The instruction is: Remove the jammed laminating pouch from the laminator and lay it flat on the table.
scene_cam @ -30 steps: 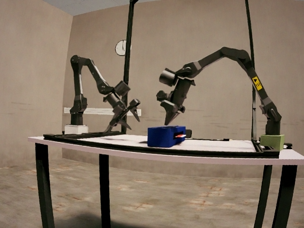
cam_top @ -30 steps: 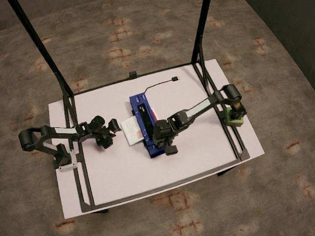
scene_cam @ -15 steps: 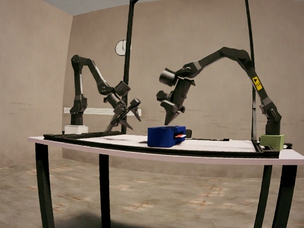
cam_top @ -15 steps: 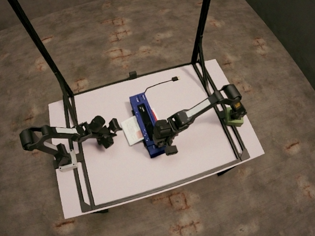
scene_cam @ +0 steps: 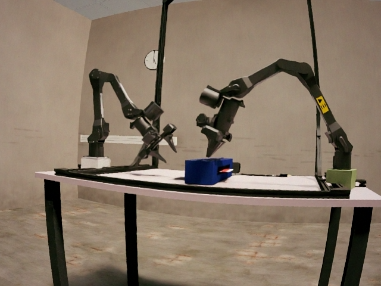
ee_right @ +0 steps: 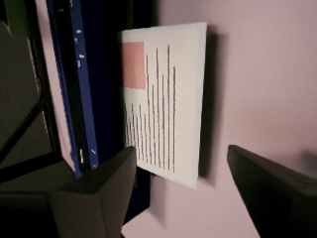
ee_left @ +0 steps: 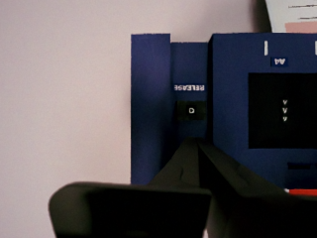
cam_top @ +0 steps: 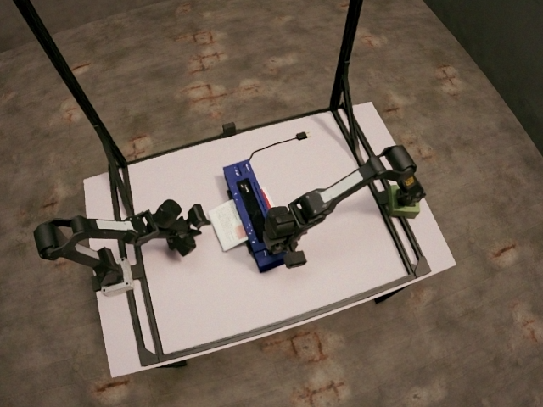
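Note:
The blue laminator (cam_top: 252, 214) stands upright in the middle of the table; it also shows in the side view (scene_cam: 208, 170). The white printed pouch (cam_top: 227, 223) sticks out of one long side, and a short red end (cam_top: 266, 197) shows on the other. My left gripper (scene_cam: 212, 151) is shut and empty. It points down just above the laminator's near end, close to the RELEASE key (ee_left: 190, 110) in the left wrist view. My right gripper (cam_top: 193, 230) is open and empty. It hovers above the table beside the pouch's free end (ee_right: 165, 104).
The black power cord (cam_top: 271, 147) runs from the laminator's far end to a plug (cam_top: 301, 136) near the table's back edge. A black frame rail runs around the table. The arm bases stand at the two short ends.

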